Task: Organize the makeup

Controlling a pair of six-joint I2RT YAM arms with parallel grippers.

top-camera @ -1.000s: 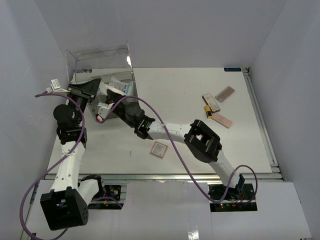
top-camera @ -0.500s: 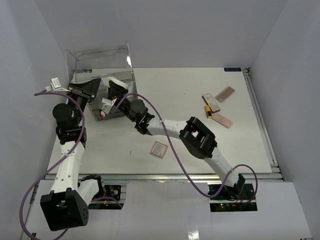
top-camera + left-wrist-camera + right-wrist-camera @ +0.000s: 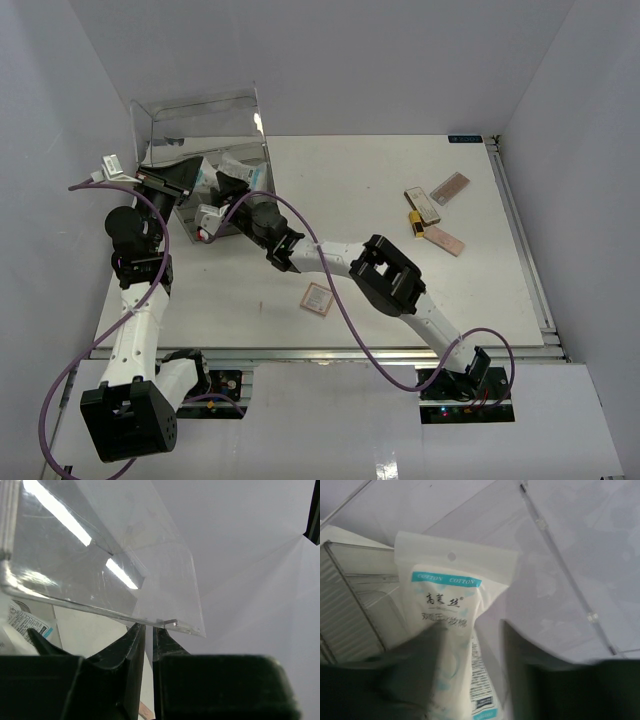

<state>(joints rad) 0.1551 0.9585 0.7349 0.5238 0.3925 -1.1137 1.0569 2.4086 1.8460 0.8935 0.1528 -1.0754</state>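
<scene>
**Item 1, clear box** [image 3: 200,118]: far left corner of the table [image 3: 370,180], close to the left wall, with tight room around it. The left gripper [image 3: 149,630] is pinched almost closed on the lower rim of one clear panel, which sits tilted in the left wrist view.

**Item 2, contents:** cotton packets [image 3: 243,170] with white-and-blue labels lie in the box. The right gripper [image 3: 472,635] is at the box, jaws partly apart. One packet [image 3: 447,595] stands between them, and the right finger is just off the plastic. I read no pinch.

**Item 3, square pink palette** [image 3: 317,298]: alone near the front edge, beside the right arm.

**Item 4, right-hand cluster:** three flat palettes [image 3: 449,187] and a gold tube [image 3: 414,226], near the side rail [image 3: 520,240].

**Item 5, room:** I count a broad bare stretch of tabletop between the box and the cluster
</scene>
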